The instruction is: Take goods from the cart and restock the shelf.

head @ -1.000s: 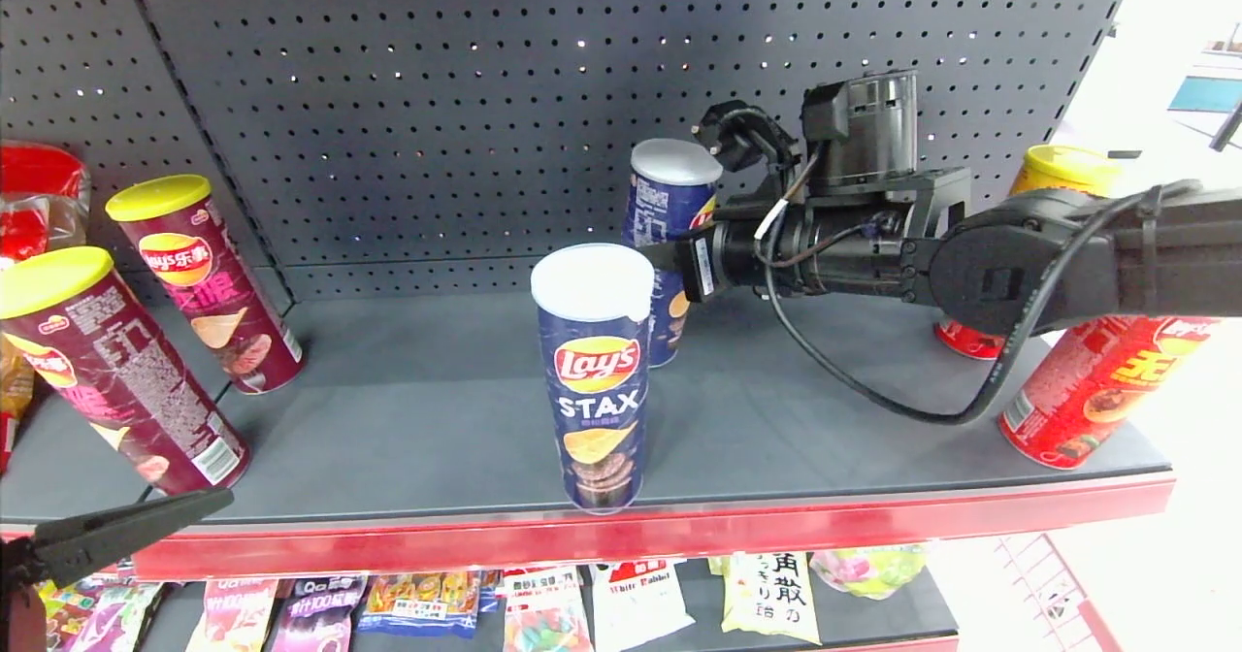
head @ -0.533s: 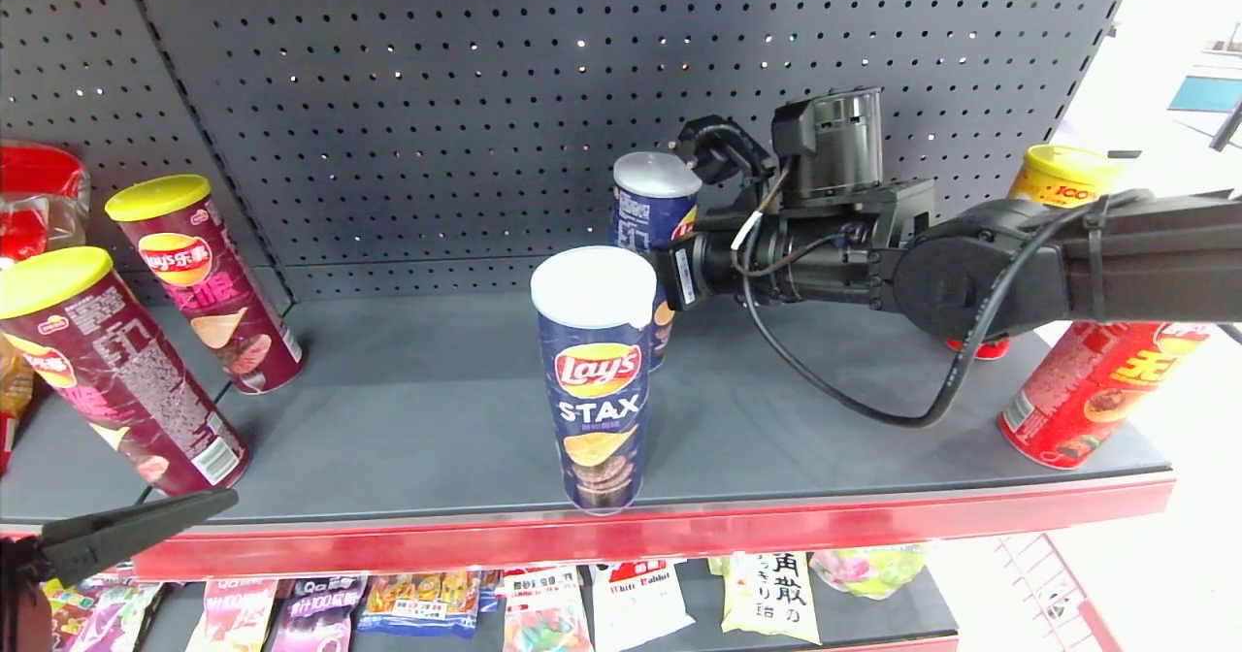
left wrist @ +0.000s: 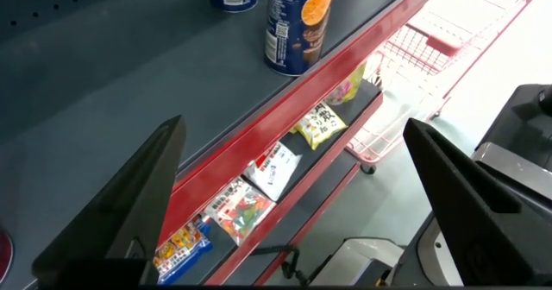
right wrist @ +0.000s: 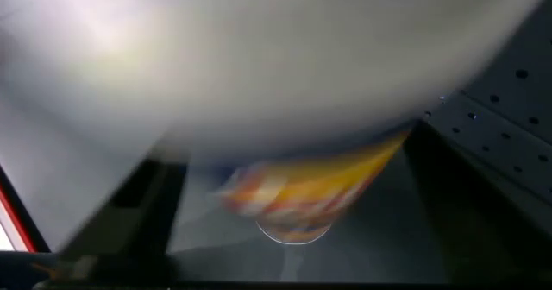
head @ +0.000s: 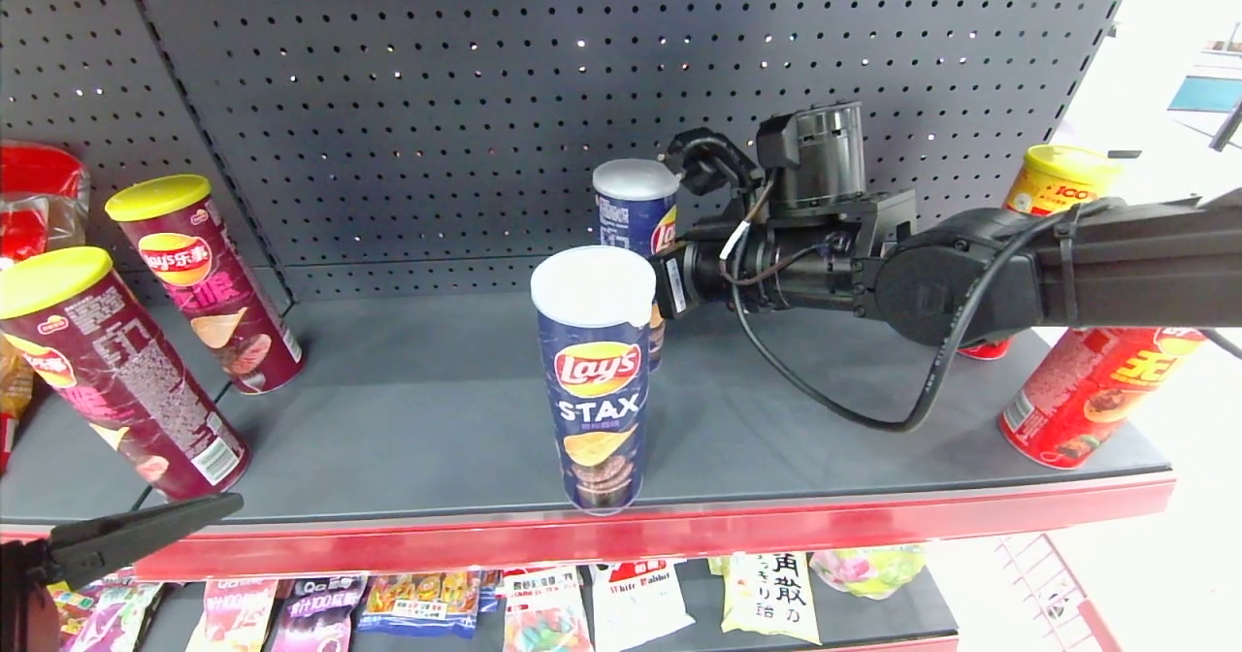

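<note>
Finding one: the right gripper (head: 658,278) reaches across the grey shelf (head: 417,409) from the right. Its fingers are opening around the rear blue can (head: 631,211), letting go of it at about mid-height. The can stands upright, close to the perforated back panel (head: 437,99). Its base is hidden, so we cannot tell whether it rests on the shelf board.

In the right wrist view the same can (right wrist: 302,195) sits between the dark fingers. It is very close and blurred, and only its orange and yellow print can be made out.

Finding two: the front blue can (head: 594,380) stands upright at the shelf's red front edge. It is directly in front of the rear can and hides that can's lower part. We cannot tell whether the two cans touch.

Finding three: the left gripper (left wrist: 293,126) hangs low, in front of and below the shelf edge at the left end. Its two fingers are spread wide with nothing between them.

Other stock is as follows:
- Two maroon cans (head: 209,283) with yellow lids stand on the left of the shelf.
- A red can (head: 1092,390) stands at the right front corner.
- A yellow-lidded can (head: 1062,181) stands behind the right arm.
- Snack packets (head: 640,603) lie on the lower shelf.

The red wire cart (left wrist: 431,40) stands on the floor beside the shelving, well apart from both cans.
</note>
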Robot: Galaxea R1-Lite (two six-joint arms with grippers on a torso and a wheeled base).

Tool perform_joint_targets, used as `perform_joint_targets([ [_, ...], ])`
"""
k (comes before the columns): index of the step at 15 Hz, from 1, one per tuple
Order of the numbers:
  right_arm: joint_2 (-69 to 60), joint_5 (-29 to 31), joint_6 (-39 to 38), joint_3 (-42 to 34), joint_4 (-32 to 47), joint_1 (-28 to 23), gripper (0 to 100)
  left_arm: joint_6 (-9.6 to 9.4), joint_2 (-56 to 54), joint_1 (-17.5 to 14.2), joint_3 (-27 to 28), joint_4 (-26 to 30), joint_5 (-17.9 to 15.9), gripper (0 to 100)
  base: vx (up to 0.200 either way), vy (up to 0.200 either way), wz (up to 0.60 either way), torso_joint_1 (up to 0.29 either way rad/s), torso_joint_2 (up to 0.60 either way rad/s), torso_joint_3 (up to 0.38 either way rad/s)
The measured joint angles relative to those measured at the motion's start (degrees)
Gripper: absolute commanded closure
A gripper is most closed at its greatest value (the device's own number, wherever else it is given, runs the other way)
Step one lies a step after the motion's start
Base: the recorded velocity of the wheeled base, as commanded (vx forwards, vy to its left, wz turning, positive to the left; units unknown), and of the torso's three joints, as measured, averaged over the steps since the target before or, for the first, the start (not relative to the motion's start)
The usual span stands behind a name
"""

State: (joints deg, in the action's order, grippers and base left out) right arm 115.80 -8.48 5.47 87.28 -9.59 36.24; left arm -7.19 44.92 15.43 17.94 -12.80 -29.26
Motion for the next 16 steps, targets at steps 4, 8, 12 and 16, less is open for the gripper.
perform_joint_targets([
  [4, -1.22, 0.23, -0.22, -1.68, 0.05, -0.22, 0, -0.02, 0.22, 0.00, -0.01, 0.00, 0.00, 0, 0.000, 0.000, 0.00, 0.000, 0.00, 0.000],
  [8, -5.71, 0.80, -0.74, -7.22, 0.00, -0.91, 0, 0.00, 1.49, 0.02, 0.44, -0.09, 0.22, 0, 0.000, 0.000, 0.00, 0.000, 0.00, 0.000],
  [12, -11.31, 1.07, -1.80, -12.95, -0.11, -2.29, 0, -0.02, 3.50, 0.05, 1.56, -0.22, 0.68, 0, 0.000, 0.000, 0.00, 0.000, 0.00, 0.000],
  [16, -19.60, 4.25, -4.04, -23.09, -0.15, -3.67, 0, -0.17, 7.06, 0.11, 4.07, -0.26, 3.25, 0, 0.000, 0.000, 0.00, 0.000, 0.00, 0.000],
])
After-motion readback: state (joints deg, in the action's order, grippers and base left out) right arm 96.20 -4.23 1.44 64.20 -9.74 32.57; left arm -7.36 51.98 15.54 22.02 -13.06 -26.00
